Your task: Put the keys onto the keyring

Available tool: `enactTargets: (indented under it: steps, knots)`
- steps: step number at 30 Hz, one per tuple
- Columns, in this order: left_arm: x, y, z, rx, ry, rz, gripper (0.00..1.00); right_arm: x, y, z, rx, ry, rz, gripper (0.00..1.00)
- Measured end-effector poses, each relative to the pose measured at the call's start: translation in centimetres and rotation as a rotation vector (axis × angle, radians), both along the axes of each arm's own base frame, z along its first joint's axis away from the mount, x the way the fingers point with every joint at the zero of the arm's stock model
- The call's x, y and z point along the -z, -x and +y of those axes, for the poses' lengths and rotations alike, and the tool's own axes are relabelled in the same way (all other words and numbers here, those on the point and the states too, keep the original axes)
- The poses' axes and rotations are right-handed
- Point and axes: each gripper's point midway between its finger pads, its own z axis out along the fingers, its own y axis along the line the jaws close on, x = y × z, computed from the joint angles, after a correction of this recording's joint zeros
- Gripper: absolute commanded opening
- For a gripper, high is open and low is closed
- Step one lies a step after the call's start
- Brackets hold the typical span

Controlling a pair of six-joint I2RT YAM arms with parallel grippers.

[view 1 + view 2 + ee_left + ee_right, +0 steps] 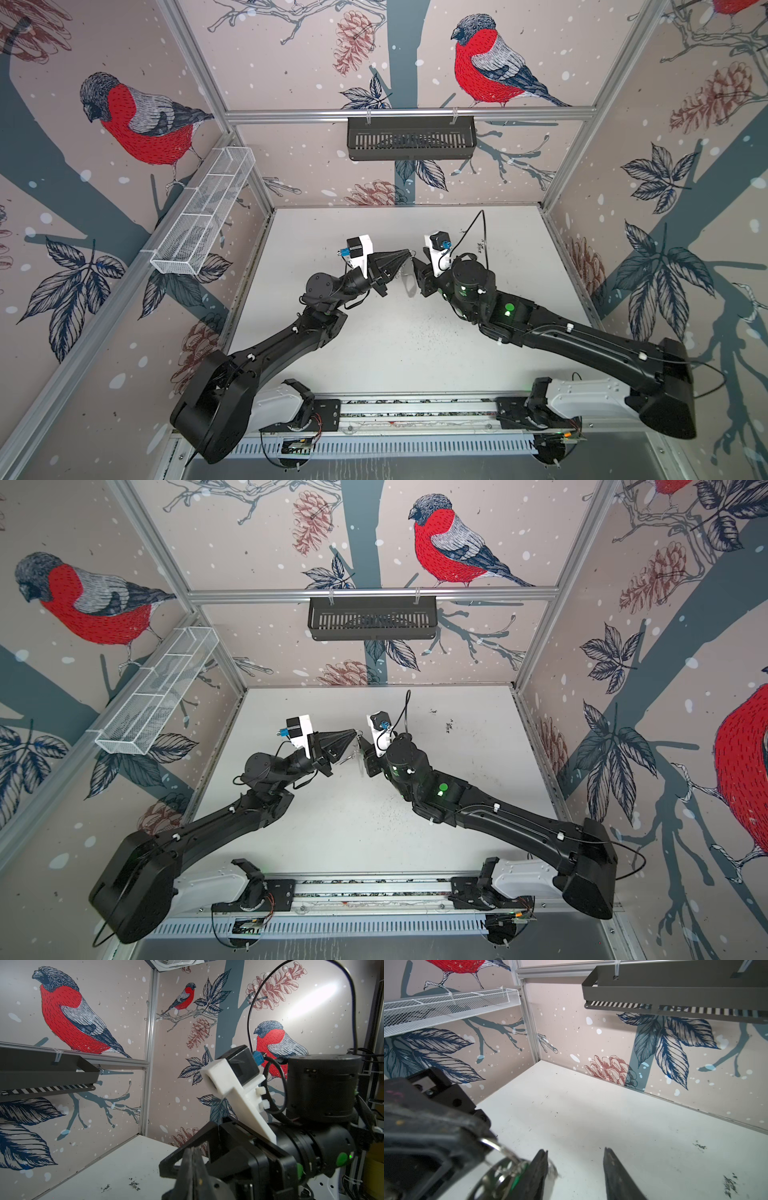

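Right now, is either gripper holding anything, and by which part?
The left gripper pinches a small metal ring by its rim; a green tag hangs below. The right gripper is open, empty.

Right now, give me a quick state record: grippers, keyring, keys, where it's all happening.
left gripper: shut, pinching the keyring by a silver ring
right gripper: jaws apart, nothing clearly between them
keyring: hangs in the air under the left gripper, off the table
green tag: at the keyring, right beside one of the right gripper's fingers; contact unclear, blurred
blue-tagged key: not seen in any view
location: both grippers meet tip to tip above mid-table
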Motion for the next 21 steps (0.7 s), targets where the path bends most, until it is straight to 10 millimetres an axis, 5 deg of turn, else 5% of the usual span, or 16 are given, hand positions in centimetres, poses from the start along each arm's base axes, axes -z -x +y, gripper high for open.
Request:
enactTargets:
  steps: [4,12,21]
  knots:
    - [0.3,0.0,0.0,0.001,-0.004,0.005,0.0,-0.4,0.0,-1.6,0.026,0.003,-0.017,0.47]
    - [0.8,0.1,0.0,0.065,-0.017,0.011,0.0,-2.5,0.5,-3.9,-0.008,-0.025,-0.069,0.3]
    - [0.6,1.7,-0.8,0.195,-0.043,-0.019,0.0,-2.7,3.2,-1.6,-0.283,-0.033,-0.079,0.29]
